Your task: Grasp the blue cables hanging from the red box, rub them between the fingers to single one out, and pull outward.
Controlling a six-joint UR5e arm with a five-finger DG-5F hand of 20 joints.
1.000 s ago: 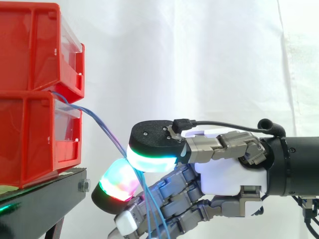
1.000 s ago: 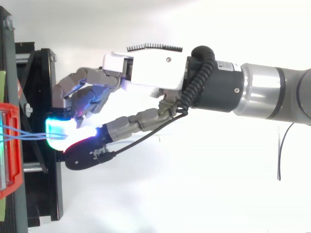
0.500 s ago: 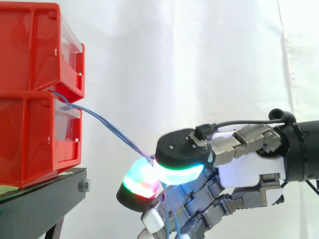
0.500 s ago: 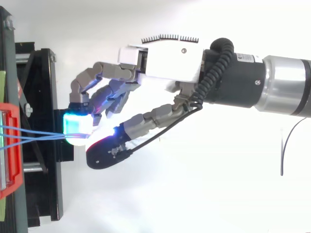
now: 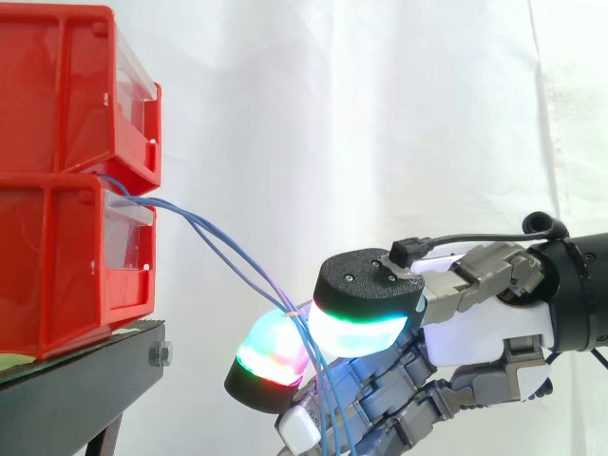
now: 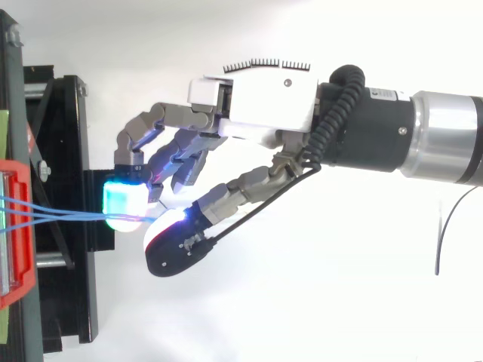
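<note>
Hand [image 5: 475, 328] pinches the blue cables [image 5: 228, 252] between glowing pads [image 5: 361, 332]; side view shows 2 stacked red bins [image 5: 66, 266] and cable ends hanging below.

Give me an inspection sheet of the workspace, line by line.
Surface: black stand carries the bins.
Job's things: two red bins stacked, fronts towards the hand.
Clutter: nothing seen.
Hand: hand shut on the blue cables, pinched between its glowing fingers.
Cables: blue cables, more than one strand, run from the top front of the lower bin down to the pinch, then hang below it.
Surroundings: white curtain behind.
</note>
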